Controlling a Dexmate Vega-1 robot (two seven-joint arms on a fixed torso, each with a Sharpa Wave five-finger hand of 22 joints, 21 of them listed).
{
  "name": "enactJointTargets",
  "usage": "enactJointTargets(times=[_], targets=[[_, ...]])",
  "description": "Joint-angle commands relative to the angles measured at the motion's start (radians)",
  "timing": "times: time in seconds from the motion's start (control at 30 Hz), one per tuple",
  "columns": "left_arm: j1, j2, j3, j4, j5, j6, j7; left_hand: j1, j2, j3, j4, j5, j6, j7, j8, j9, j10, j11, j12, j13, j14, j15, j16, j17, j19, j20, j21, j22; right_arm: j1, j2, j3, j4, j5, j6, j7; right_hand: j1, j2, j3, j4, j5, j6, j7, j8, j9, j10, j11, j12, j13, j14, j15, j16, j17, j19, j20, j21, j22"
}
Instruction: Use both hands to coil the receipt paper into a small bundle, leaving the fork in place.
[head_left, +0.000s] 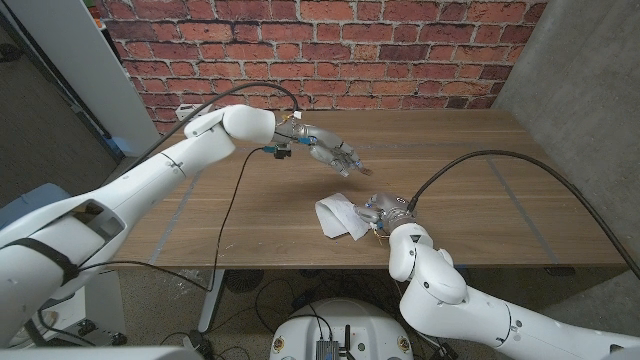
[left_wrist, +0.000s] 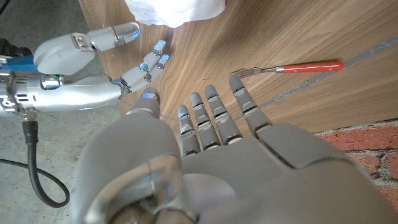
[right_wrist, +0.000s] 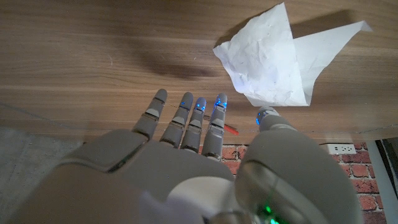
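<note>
No writing is showing on the crumpled receipt paper (head_left: 341, 216) — both the left hand (head_left: 330, 151) and right hand (head_left: 384, 211) are hovering released; the fork (left_wrist: 287, 68) is lying tines toward the paper.

A wooden table (head_left: 480, 150) with a brown grain stood against a red brick wall (head_left: 330, 40) with pale mortar. A grey concrete wall (head_left: 590, 110) rose on one side; a pale grey panel (head_left: 70, 60) leaned at the other. Black cables (head_left: 255, 290) lay on the grey floor (head_left: 160, 300) beneath. Light was even and soft.
</note>
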Motion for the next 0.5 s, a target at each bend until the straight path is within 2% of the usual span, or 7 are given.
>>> enactJointTargets(times=[0.03, 0.17, 0.33, 0.43, 0.5], targets=[[-0.035, -0.023, 0.028, 0.09, -0.072, -0.068, -0.017, -0.013, 0.003, 0.004, 0.008, 0.004, 0.003, 0.01, -0.001, 0.002, 0.006, 0.008, -0.002, 0.001, 0.01, -0.003, 0.005, 0.002, 0.003, 0.002, 0.001, 0.003, 0.128, 0.063, -0.161, 0.121, -0.364, -0.026, 0.377, -0.054, 0.007, -0.006, 0.02, -0.019, 0.008, 0.023, 0.005, -0.001, -0.001, 0.04, -0.007, -0.004, -0.013, 0.004, -0.006, 0.003, -0.03, 0.002, -0.014, 0.003], [-0.039, -0.023, 0.032, 0.1, -0.072, -0.077, -0.016, -0.018, 0.003, 0.004, 0.009, 0.005, 0.003, 0.009, -0.003, 0.002, 0.006, 0.003, -0.003, 0.0, 0.013, -0.005, 0.006, 0.001, 0.004, 0.002, 0.001, 0.003, 0.138, 0.079, -0.166, 0.143, -0.41, -0.026, 0.439, -0.097, 0.006, -0.022, 0.039, -0.025, 0.006, 0.033, 0.001, -0.001, -0.013, 0.045, -0.011, -0.002, -0.027, 0.008, -0.007, 0.008, -0.051, 0.007, -0.022, 0.004], [-0.043, -0.023, 0.035, 0.111, -0.067, -0.08, -0.01, -0.021, 0.003, 0.005, 0.009, 0.006, 0.004, 0.006, -0.005, 0.002, 0.006, 0.004, -0.005, -0.002, 0.015, -0.007, 0.005, -0.001, 0.006, 0.003, 0.001, 0.003, 0.115, 0.072, -0.134, 0.106, -0.325, 0.018, 0.358, -0.14, 0.001, -0.04, 0.055, -0.028, 0.021, 0.037, 0.004, 0.0, 0.001, 0.059, -0.004, 0.0, -0.014, 0.008, 0.004, 0.014, -0.052, 0.008, -0.022, 0.004], [-0.044, -0.023, 0.036, 0.113, -0.064, -0.084, -0.007, -0.023, 0.003, 0.006, 0.008, 0.006, 0.003, 0.007, -0.006, 0.001, 0.005, 0.004, -0.007, -0.002, 0.014, -0.007, 0.004, -0.002, 0.006, 0.003, 0.001, 0.003, 0.106, 0.069, -0.127, 0.089, -0.287, 0.033, 0.313, -0.138, 0.005, -0.033, 0.042, -0.023, 0.055, 0.037, 0.012, 0.0, 0.036, 0.065, 0.011, 0.003, 0.011, -0.001, 0.015, 0.01, -0.036, 0.007, -0.016, 0.004], [-0.045, -0.022, 0.038, 0.111, -0.056, -0.083, -0.003, -0.023, 0.003, 0.008, 0.008, 0.007, 0.002, 0.008, -0.008, 0.001, 0.004, 0.004, -0.008, -0.003, 0.013, -0.006, 0.004, -0.002, 0.004, 0.004, 0.0, 0.003, 0.098, 0.065, -0.112, 0.072, -0.248, 0.046, 0.289, -0.135, 0.005, -0.029, 0.035, -0.021, 0.07, 0.038, 0.016, 0.0, 0.043, 0.057, 0.014, 0.005, 0.029, -0.003, 0.021, 0.007, -0.029, 0.01, -0.014, 0.004]])
